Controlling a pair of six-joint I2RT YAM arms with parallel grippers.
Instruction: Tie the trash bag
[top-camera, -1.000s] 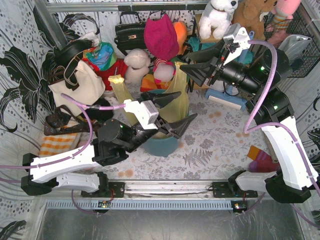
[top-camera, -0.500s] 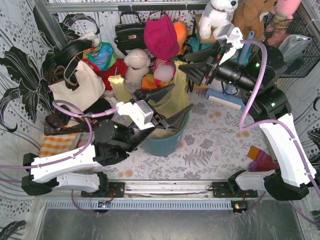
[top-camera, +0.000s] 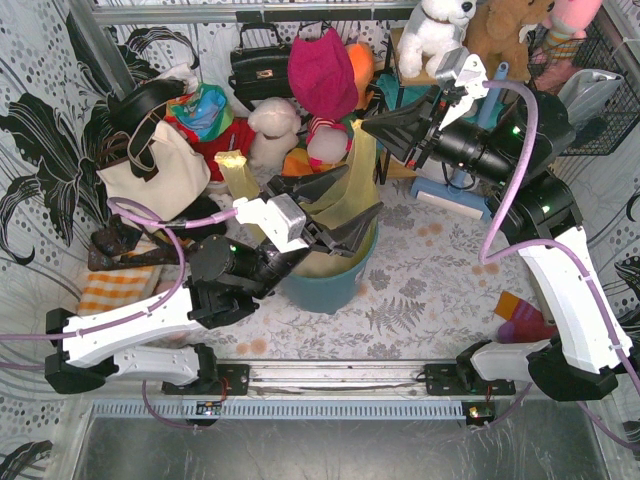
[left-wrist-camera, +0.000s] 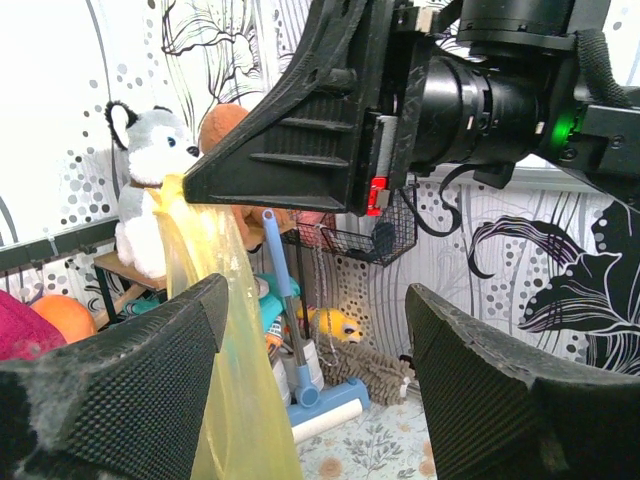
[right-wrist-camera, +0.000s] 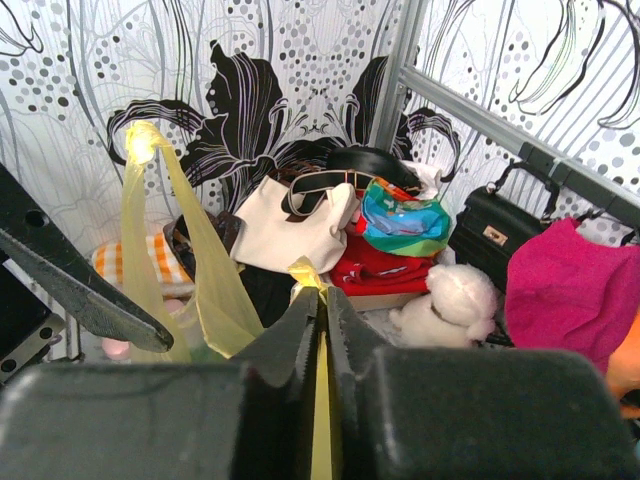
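Note:
The trash bag (top-camera: 352, 160) is thin yellow-green plastic and sits in the round teal bin (top-camera: 335, 285). Its two handle strips stand up. My right gripper (top-camera: 368, 124) is shut on the right strip (right-wrist-camera: 322, 400) and holds it taut above the bin. The left strip (top-camera: 238, 172) stands free, and it also shows in the right wrist view (right-wrist-camera: 140, 150). My left gripper (top-camera: 352, 196) is open over the bin, just below the right gripper. In the left wrist view the held strip (left-wrist-camera: 215, 330) hangs against the inner side of its left finger (left-wrist-camera: 110, 390). The bag's contents are hidden.
A cream tote (top-camera: 160, 170), a black handbag (top-camera: 258, 65), a pink cloth (top-camera: 322, 75) and a white plush toy (top-camera: 272, 130) crowd the back. A blue mop with a roller (top-camera: 450, 195) lies right of the bin. A striped cloth (top-camera: 110, 285) lies at the left.
My left gripper has moved up and back over the bin, closer to the held strip, still open. My right gripper has closed on the strip, hardly moving.

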